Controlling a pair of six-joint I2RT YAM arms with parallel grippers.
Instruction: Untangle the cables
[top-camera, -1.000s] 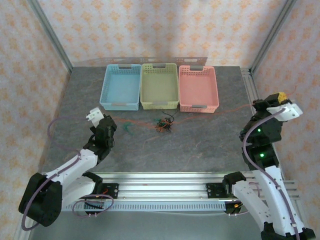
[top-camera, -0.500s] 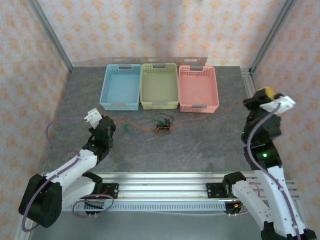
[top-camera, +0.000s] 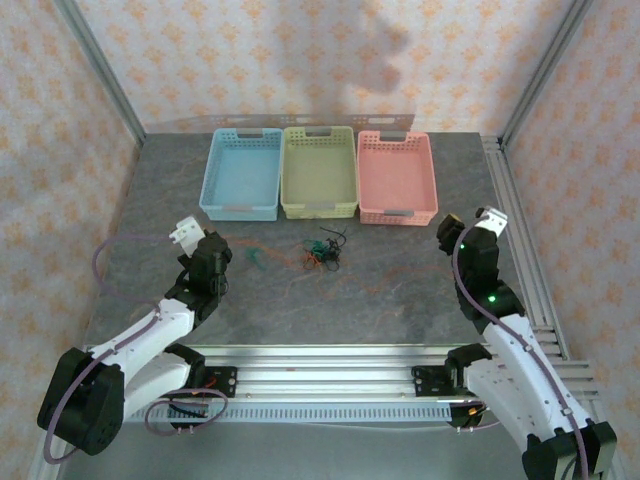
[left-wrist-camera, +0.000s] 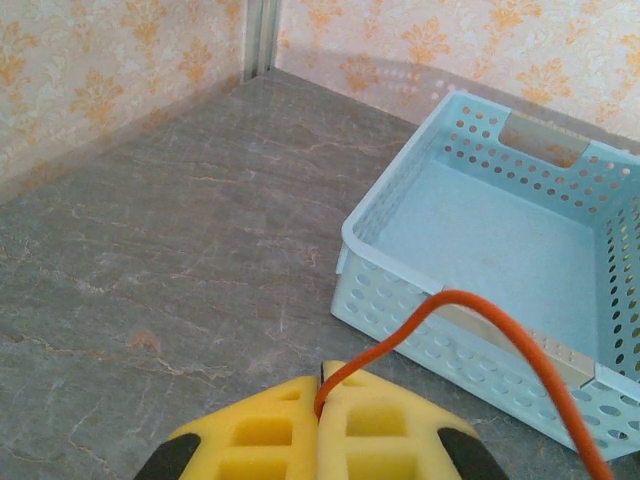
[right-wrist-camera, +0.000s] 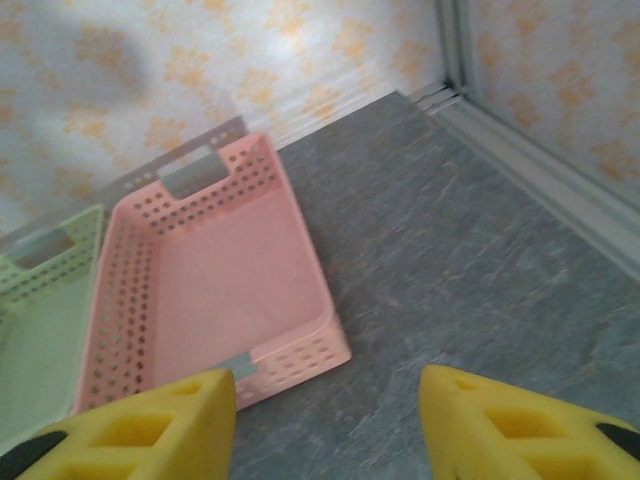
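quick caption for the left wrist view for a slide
Left gripper shut on an orange cable, with the blue basket on the grey table just ahead.

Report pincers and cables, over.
Left pincer shut on orange cable. Right pincer open, empty. Knot lies before green basket. Nothing blocking.
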